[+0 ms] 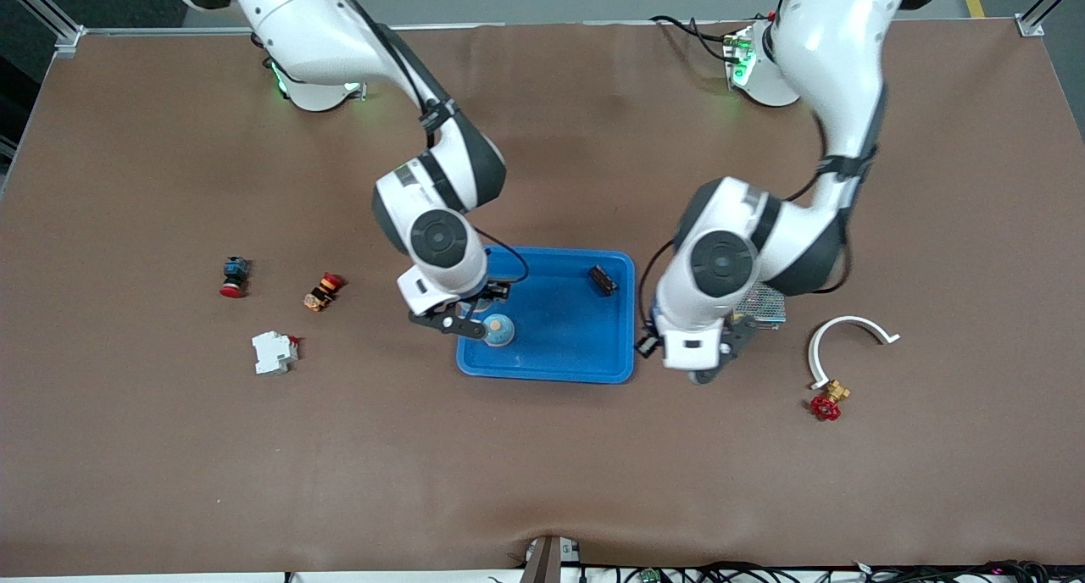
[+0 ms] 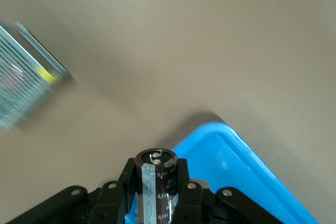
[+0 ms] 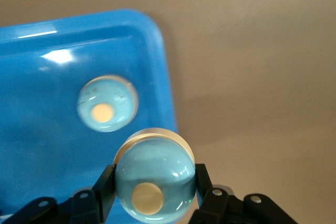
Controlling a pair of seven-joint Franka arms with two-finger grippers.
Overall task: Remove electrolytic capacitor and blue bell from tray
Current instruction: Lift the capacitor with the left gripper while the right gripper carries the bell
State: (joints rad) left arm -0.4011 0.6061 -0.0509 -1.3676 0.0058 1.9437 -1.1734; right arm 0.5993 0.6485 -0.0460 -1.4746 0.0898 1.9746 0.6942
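The right gripper (image 3: 155,195) hung over the blue tray (image 1: 585,364), squeezing a bell (image 3: 153,179) above a second bell (image 1: 497,330) lying inside. The left gripper (image 2: 157,192) hung just beside the tray, squeezing an upright capacitor (image 2: 156,184), its lower part hidden.

Overall light: you've got bright, even overhead light on the brown table (image 1: 169,447), front view crisp edge to edge.
Shadows: soft and short, pooling right under both arms and along the blue tray (image 1: 610,367).
Glare: white highlights on the arm shells; in your right wrist view, a bright patch on the tray floor and a sheen on the bell (image 3: 153,179).
Blur: your left wrist view smears the metal mesh box (image 2: 23,77) into streaks, while the capacitor (image 2: 156,184) stays sharp.
Focus: right wrist view is soft throughout, table washed pale.
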